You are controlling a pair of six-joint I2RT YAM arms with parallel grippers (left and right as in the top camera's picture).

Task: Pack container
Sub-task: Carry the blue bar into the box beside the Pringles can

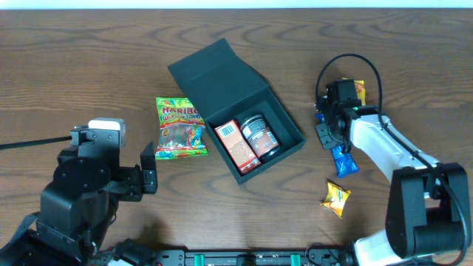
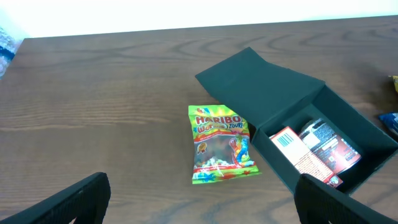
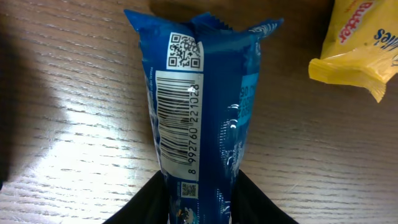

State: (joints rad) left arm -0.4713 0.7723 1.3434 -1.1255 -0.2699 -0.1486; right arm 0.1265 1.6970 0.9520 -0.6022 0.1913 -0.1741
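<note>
Blue snack packet (image 3: 199,112), barcode side up, fills the right wrist view; the right gripper (image 3: 199,202) has its two dark fingers closed against the packet's near end, one on each side. Cannot tell whether the packet is lifted off the wooden table (image 1: 89,59). A yellow packet (image 3: 357,43) lies just past its far end, apart from it. A second yellow-orange packet (image 1: 358,91) shows beside the right wrist. The container (image 1: 214,74) sits mid-table, left of the right arm, lid swung open toward the far left. Inside it, an orange-red carton (image 1: 236,146) and a dark jar (image 1: 260,137) lie side by side, touching. A Haribo bag (image 1: 179,128) lies flat just beside the container's left wall, between it and the left gripper (image 1: 148,168), whose jaws are spread wide, holding nothing.
</note>
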